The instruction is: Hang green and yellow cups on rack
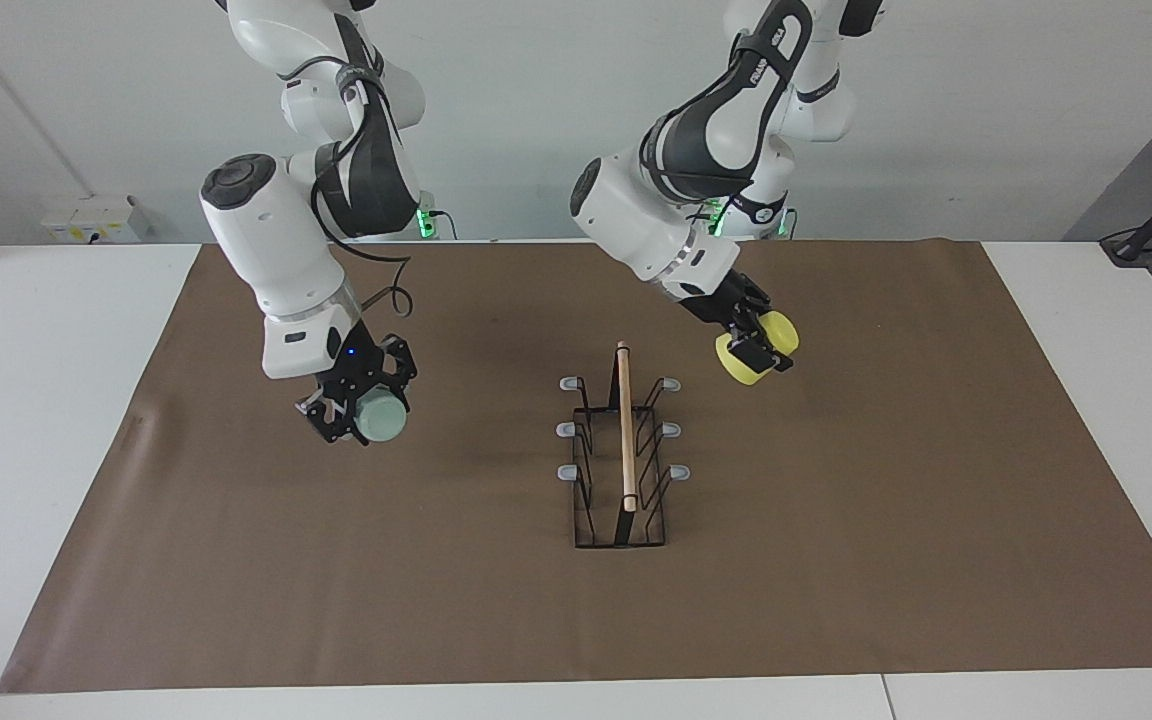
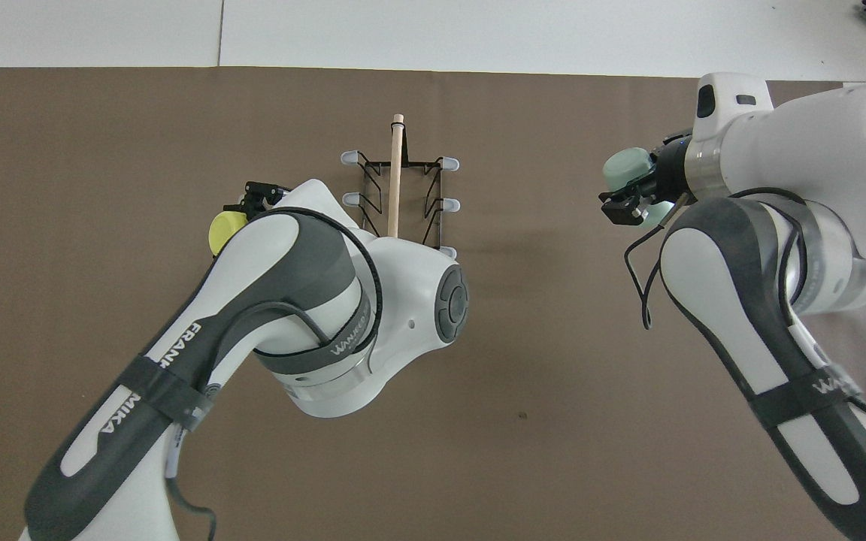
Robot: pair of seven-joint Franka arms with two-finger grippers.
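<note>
On the bench point(image 1: 66, 400), covered by a brown mat point(image 1: 886, 560), the rack point(image 1: 622, 460) stands midway between the two arms, its long wooden rod point(image 1: 625, 425) running straight away from the robots and its grey-tipped pegs point(image 1: 570, 384) sticking out toward either end of the bench; all six pegs are bare. It is a stiff wire frame, probably light enough to slide if a cup is pushed on hard.

The right gripper point(image 1: 356, 405) hangs over the mat toward the right arm's end, well apart from the rack, its fingers closed on the green cup point(image 1: 381, 418). The left gripper point(image 1: 758, 345) hovers just beside the rack's end nearest the robots, fingers clamped on the yellow cup point(image 1: 758, 348).

Both cups lie tipped on their sides in the air (neither is upright), their axes roughly level; which end is the mouth cannot be told. They look like thin, smooth plastic: light, rigid, a little slippery, unlikely to break. A hold across the wall near the base seems best, leaving the mouth free to slip over a peg.
</note>
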